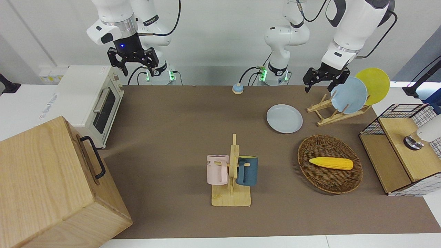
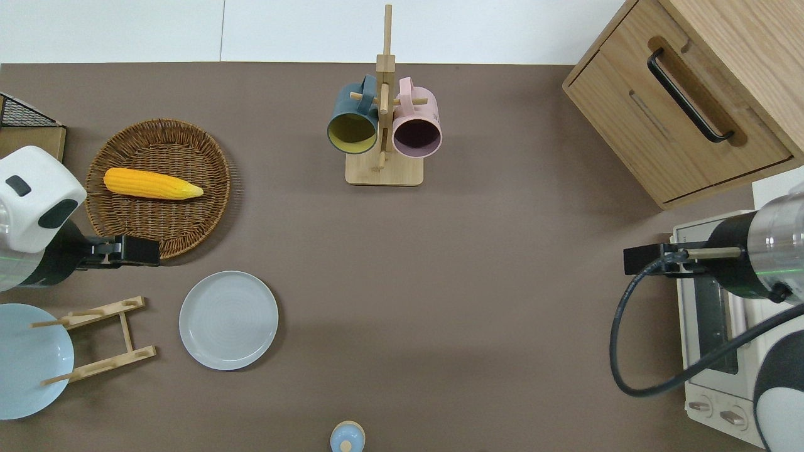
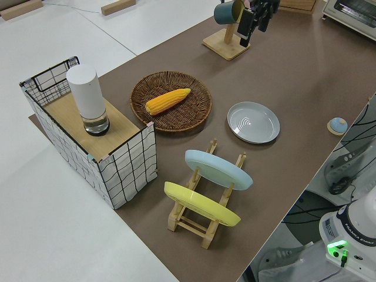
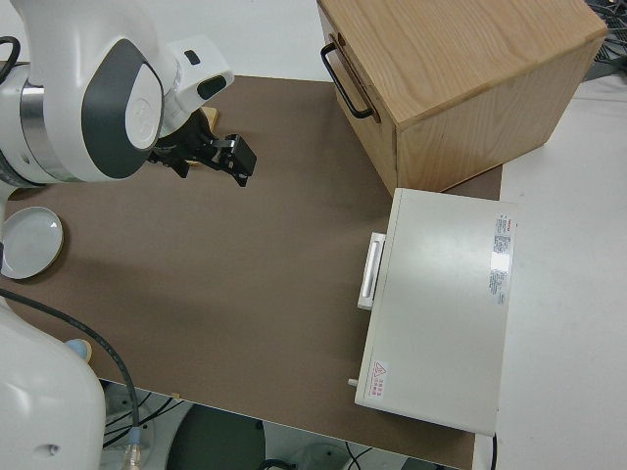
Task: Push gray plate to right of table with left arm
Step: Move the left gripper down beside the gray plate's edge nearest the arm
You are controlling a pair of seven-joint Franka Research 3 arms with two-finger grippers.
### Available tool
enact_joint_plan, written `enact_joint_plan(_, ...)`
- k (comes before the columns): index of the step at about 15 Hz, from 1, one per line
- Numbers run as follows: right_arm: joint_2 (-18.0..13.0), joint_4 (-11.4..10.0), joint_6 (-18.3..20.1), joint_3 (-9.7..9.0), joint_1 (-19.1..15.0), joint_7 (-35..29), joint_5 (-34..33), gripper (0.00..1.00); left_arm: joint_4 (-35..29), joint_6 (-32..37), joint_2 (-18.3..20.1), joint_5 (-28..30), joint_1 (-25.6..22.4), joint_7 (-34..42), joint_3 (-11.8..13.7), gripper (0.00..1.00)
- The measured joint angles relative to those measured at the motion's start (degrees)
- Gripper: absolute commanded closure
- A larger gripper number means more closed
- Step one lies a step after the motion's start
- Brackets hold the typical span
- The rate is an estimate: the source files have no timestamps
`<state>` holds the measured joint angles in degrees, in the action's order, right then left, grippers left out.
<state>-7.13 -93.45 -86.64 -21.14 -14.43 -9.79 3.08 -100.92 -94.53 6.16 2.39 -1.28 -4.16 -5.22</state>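
Observation:
The gray plate (image 1: 284, 119) (image 2: 228, 319) (image 3: 253, 122) (image 4: 29, 242) lies flat on the brown table (image 1: 172, 137), toward the left arm's end. It sits between the wicker basket and the robots' edge, beside the wooden dish rack. My left gripper (image 1: 320, 86) (image 2: 135, 249) (image 3: 255, 20) hangs in the air with its fingers open and nothing in them. In the overhead view it is over the basket's rim nearest the robots, apart from the plate. The right arm is parked, its gripper (image 1: 137, 69) (image 2: 637, 259) (image 4: 240, 162) open.
A dish rack (image 1: 330, 115) holds a bluer plate (image 1: 348, 95) and a yellow plate (image 1: 373, 84). The wicker basket (image 2: 188, 207) holds a corn cob (image 2: 151, 184). A mug rack (image 2: 383, 169), a toaster oven (image 1: 93, 100), a wooden cabinet (image 1: 51, 186), a wire crate (image 1: 396, 151) and a small blue knob (image 1: 237, 88) also stand here.

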Motion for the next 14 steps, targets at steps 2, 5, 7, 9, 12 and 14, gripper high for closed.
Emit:
enact_joint_plan(2,0.0,0.0,0.0,0.0,0.0,0.0,0.0,0.005,-0.1,0.1,0.0,-0.1,0.3,0.0,0.4,0.01)
enact_joint_plan(5,0.0,0.0,0.0,0.0,0.0,0.0,0.0,0.005,-0.8,0.2,-0.3,-0.1,0.2,0.0,0.9,0.01)
enact_joint_plan(7,0.0,0.0,0.0,0.0,0.0,0.0,0.0,0.005,-1.5,0.3,-0.5,-0.1,0.2,0.0,1.0,0.01)
enact_joint_plan(9,0.0,0.0,0.0,0.0,0.0,0.0,0.0,0.005,-2.0,0.3,-0.6,-0.1,0.2,0.0,1.0,0.01)
enact_joint_plan(12,0.0,0.0,0.0,0.0,0.0,0.0,0.0,0.005,-2.6,0.3,-0.6,-0.1,0.2,0.0,1.0,0.01)
enact_joint_plan(14,0.0,0.0,0.0,0.0,0.0,0.0,0.0,0.005,-3.0,0.3,-0.6,-0.1,0.2,0.0,1.0,0.01)
